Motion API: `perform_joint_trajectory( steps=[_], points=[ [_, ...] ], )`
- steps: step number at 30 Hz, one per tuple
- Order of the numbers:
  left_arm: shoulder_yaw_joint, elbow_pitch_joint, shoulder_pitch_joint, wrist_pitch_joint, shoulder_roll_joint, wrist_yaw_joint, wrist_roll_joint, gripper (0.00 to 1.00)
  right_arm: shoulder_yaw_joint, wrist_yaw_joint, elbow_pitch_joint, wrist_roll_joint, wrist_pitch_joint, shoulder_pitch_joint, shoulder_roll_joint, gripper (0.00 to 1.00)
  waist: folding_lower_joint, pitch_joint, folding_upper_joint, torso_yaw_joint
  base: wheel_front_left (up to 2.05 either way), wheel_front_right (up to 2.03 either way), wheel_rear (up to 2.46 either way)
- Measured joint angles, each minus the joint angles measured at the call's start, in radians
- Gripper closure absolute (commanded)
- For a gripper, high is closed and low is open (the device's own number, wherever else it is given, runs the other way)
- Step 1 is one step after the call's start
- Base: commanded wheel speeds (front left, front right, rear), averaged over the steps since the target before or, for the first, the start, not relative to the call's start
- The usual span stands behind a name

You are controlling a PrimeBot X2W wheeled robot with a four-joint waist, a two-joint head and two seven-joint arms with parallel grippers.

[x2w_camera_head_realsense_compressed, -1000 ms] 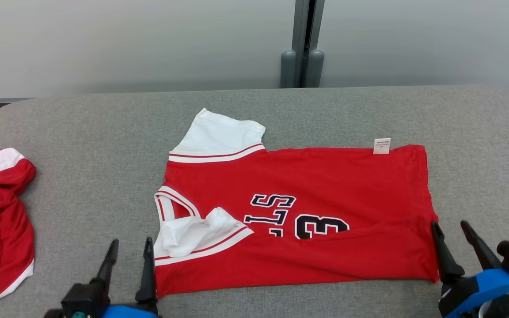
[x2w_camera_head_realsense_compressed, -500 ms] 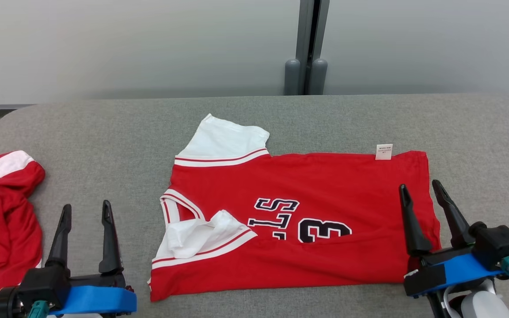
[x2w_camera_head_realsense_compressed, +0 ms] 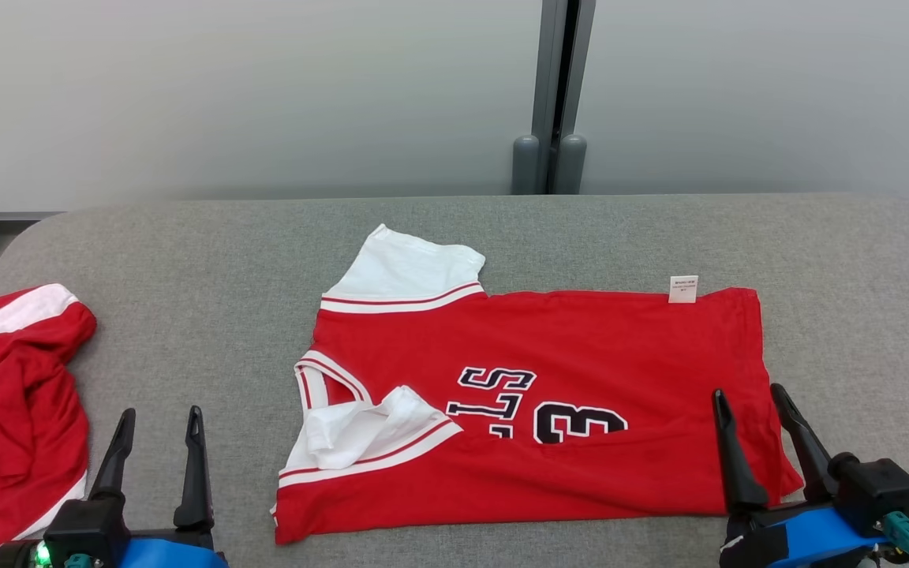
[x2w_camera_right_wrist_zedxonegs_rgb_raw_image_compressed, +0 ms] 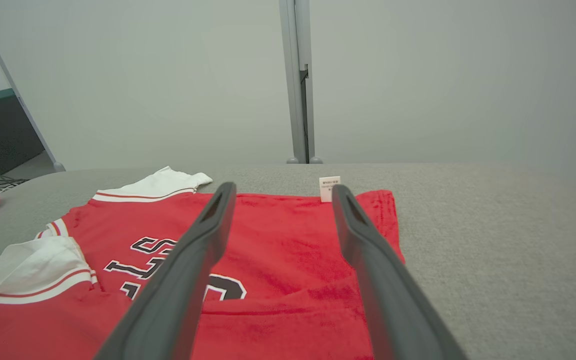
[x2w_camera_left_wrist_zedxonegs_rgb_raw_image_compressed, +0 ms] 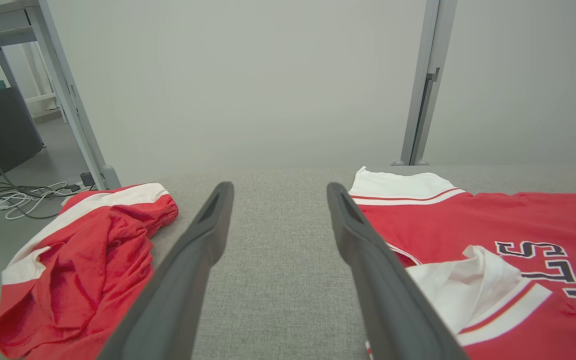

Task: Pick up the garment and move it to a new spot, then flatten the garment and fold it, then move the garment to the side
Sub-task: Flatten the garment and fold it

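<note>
In the head view, the jersey [x2w_camera_head_realsense_compressed: 581,355] lay flat mid-counter [x2w_camera_head_realsense_compressed: 186,252]. The left fingers [x2w_camera_head_realsense_compressed: 196,465] stood spread and empty just left of its collar end, and the right fingers [x2w_camera_head_realsense_compressed: 729,450], spread and empty, were at its hem end. In the left wrist view, the jersey lay right of the fingers. In the right wrist view, it lay beneath and between them.

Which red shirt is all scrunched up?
The red garment with white bands at the far left is crumpled in a heap; the jersey with the 3 lies flat.
</note>
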Motion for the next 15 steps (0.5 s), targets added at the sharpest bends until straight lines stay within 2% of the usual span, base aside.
perform_joint_trajectory(
  steps=[15],
  points=[
    [-0.010,0.026,0.005,0.000,-0.002,0.009,0.002,0.00,-0.013,0.000,0.007,-0.008,0.017,0.012,0.007,0.00,0.0000,-0.014,0.0000,0.002,0.00,0.00,0.00]
  ],
)
